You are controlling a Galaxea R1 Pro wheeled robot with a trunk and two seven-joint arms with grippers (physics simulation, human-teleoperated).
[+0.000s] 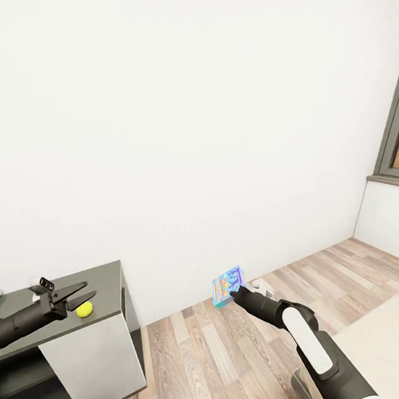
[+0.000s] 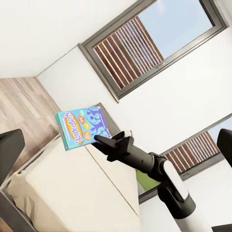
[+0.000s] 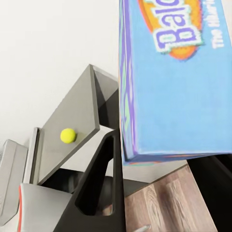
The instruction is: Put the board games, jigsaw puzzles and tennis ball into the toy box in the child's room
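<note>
Right end effector (image 1: pixel 236 292) clamped on blue cardboard board game (image 1: pixel 227 286); left end effector (image 1: pixel 74 294) apart above yellow tennis ball (image 1: pixel 84 309) on dark grey desk (image 1: pixel 104 282), unboxed yet

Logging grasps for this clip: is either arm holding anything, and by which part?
The right gripper holds the board game by its edge; the left gripper holds nothing.

We see a bright blue board game (image 1: pixel 229 287) with white and purple lettering and a purple-patterned edge, and a yellow-green tennis ball (image 1: pixel 84 309) on a dark grey table (image 1: pixel 106 280) with pale sides. The wall (image 1: pixel 185 115) is white, the floor (image 1: pixel 208 357) striped grey-brown wood, and the arm (image 1: pixel 310 335) black and white.
</note>
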